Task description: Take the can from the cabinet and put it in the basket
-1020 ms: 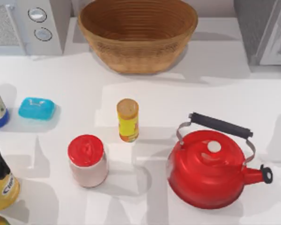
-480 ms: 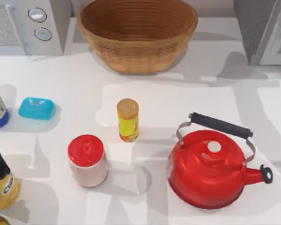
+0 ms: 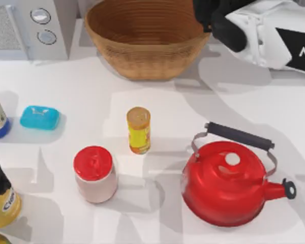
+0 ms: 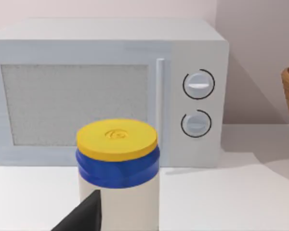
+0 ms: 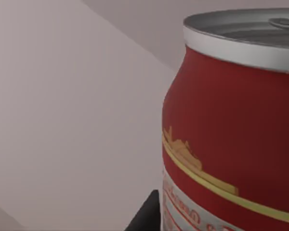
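Right wrist view: can [image 5: 231,125] upright, right against one dark fingertip [image 5: 147,214], grip unconfirmable.

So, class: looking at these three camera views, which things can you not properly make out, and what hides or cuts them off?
- Can: right wrist view, cut off by the frame edges; its grip is unseen.
- Right gripper: top view, its fingertips run off the top edge by the basket.
- Cabinet: top view, the right arm covers it.
- Left gripper: left wrist view, just a dark tip beside the yellow-lidded jar.

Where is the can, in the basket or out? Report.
Out: the basket looks bare inside from above; the can sits in the right hand.
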Available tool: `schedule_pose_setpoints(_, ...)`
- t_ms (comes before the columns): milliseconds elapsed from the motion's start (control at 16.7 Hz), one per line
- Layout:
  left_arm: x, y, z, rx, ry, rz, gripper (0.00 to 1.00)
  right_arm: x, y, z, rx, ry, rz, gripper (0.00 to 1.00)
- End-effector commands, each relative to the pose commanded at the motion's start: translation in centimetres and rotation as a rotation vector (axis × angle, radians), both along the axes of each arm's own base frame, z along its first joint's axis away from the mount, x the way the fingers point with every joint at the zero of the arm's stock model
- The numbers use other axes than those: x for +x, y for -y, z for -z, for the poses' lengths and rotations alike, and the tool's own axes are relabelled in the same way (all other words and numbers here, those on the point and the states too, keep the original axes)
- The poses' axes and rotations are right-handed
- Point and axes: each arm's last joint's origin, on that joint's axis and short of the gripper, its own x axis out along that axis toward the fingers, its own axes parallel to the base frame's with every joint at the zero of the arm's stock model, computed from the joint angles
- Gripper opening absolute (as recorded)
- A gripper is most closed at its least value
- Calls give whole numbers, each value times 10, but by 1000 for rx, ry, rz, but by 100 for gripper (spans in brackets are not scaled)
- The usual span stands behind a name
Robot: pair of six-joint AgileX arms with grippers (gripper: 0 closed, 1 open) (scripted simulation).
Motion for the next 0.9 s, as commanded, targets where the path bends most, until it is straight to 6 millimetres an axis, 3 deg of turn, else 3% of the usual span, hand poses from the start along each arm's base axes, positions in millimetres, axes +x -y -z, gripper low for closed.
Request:
schedule_pose_setpoints(180, 0, 0, 0, 0, 0, 0, 100, 19, -49, 38, 2, -1, 0, 0)
schedule_pose_setpoints(360, 0, 0, 0, 0, 0, 0, 100, 24, -75, 59, 6, 2, -1, 0)
schedule_pose_setpoints(900, 0, 0, 0, 0, 0, 0, 100, 31, -79, 69, 3, -4, -1, 0)
